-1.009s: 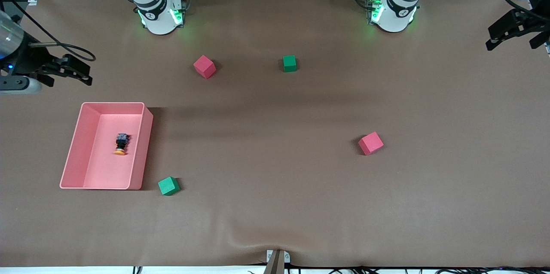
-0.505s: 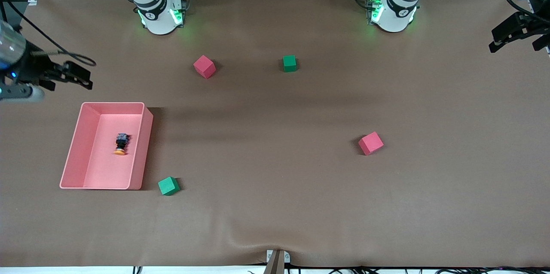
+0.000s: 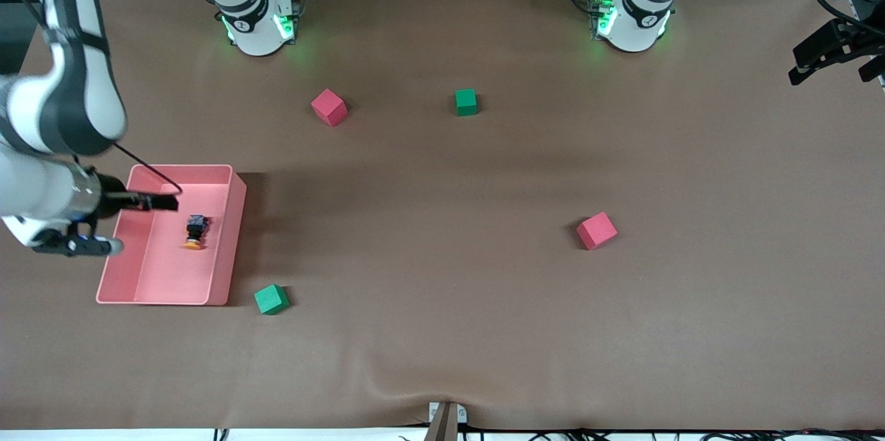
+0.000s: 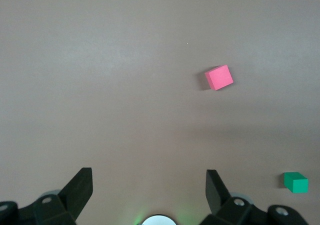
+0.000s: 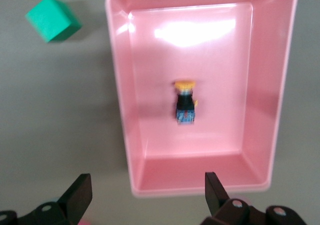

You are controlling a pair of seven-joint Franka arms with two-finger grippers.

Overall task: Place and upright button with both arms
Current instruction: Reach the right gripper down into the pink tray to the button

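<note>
- Inside the pink tray [image 3: 235,220], at the right arm's end of the table: the button [image 3: 195,231], lying on its side on the tray floor, orange cap toward the front camera.
- Step in hand, as judged: approach for the first pick; nothing grasped.
- Right gripper [image 3: 162,202]: over the tray, beside the button, fingers spread and empty; gripper pointing almost straight down.
- Next move calls for: centring over the button's black body, descending, closing across it.
- Left gripper [image 3: 830,54]: waiting aloft at its own end of the table, fingers spread, empty.
</note>
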